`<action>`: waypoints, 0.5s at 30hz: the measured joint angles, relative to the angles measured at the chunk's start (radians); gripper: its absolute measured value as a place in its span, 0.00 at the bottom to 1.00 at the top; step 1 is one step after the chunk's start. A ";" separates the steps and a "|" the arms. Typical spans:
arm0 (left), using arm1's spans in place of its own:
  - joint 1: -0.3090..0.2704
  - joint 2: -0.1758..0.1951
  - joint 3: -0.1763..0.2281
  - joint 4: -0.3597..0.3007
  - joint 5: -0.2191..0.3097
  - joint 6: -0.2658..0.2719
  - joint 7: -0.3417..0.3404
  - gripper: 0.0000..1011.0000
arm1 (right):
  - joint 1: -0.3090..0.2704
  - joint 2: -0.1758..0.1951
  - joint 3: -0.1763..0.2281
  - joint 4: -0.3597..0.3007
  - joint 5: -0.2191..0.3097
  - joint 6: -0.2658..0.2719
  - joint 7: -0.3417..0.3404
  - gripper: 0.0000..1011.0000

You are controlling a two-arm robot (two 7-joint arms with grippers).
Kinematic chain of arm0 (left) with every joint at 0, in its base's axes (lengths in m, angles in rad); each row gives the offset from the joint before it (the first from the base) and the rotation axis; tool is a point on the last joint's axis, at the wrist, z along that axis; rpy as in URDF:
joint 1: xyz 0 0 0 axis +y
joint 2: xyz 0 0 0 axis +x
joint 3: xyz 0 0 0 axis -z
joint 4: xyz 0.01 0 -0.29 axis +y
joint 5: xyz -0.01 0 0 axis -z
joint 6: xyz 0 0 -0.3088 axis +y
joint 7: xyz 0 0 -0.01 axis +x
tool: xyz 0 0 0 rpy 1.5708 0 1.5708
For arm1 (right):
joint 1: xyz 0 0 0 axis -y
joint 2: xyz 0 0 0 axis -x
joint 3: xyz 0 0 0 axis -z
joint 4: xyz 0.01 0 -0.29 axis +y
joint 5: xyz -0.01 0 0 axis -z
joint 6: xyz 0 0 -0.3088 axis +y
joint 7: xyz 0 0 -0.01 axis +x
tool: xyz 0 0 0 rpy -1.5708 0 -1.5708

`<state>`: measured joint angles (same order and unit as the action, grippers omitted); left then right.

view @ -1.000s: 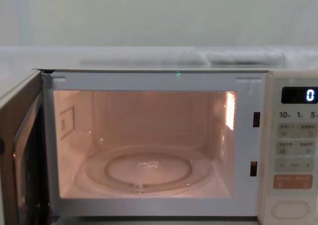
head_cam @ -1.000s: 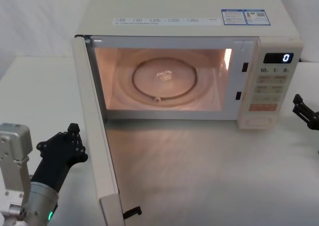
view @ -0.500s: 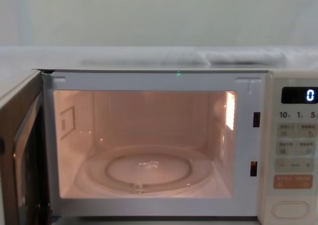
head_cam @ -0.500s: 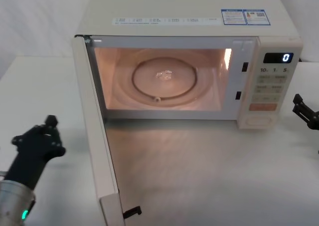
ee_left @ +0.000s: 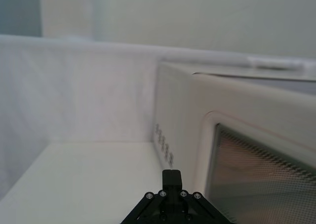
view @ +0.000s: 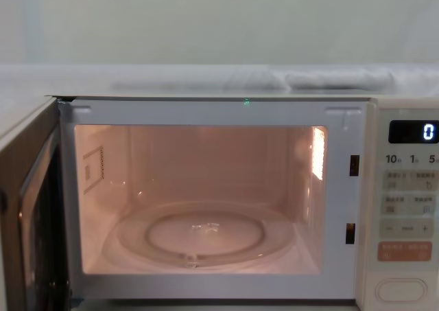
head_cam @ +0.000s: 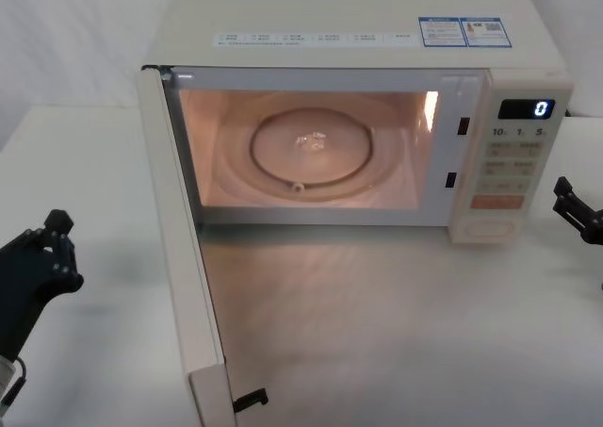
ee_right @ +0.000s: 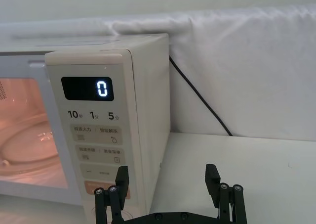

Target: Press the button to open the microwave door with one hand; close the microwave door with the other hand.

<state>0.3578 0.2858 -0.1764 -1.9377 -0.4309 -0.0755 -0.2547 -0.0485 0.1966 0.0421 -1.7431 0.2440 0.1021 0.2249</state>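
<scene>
Microwave door stands wide open, both grippers clear of it

Nearest, the left gripper (head_cam: 42, 257) hangs low outside the microwave door (head_cam: 184, 257), empty, its finger spread impossible to tell. The right gripper (ee_right: 168, 182), fingers spread and empty, sits beside the control panel, near the button (head_cam: 488, 227). Farther back, the lit cavity shows a glass turntable (view: 199, 235); the display (ee_right: 87, 88) reads 0.

1. Microwave door (head_cam: 184, 257): cream-white; window a fine dark mesh.
2. Cavity (view: 199, 198): lit warm pinkish-orange.
3. Button (view: 400, 289): cream-white, thin outlined rim; orange key (view: 404, 251) above it.
4. Display (ee_right: 87, 88): black, white "0".
5. Left claw (head_cam: 38, 262), right claw (ee_right: 168, 182): black.
6. Table (head_cam: 396, 333): white.
</scene>
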 joint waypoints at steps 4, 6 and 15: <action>0.005 0.023 0.008 -0.021 -0.021 0.001 -0.032 0.00 | 0.000 0.000 0.000 0.000 0.000 0.000 0.000 0.99; 0.006 0.043 0.024 -0.038 -0.035 0.005 -0.054 0.00 | 0.000 0.000 0.000 0.000 0.000 0.000 0.000 0.99; -0.015 0.093 0.071 -0.082 -0.055 0.010 -0.101 0.00 | 0.000 0.000 0.000 0.000 0.000 0.000 0.000 0.99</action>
<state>0.3429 0.3789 -0.1049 -2.0201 -0.4861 -0.0656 -0.3554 -0.0486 0.1966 0.0421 -1.7431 0.2440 0.1021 0.2249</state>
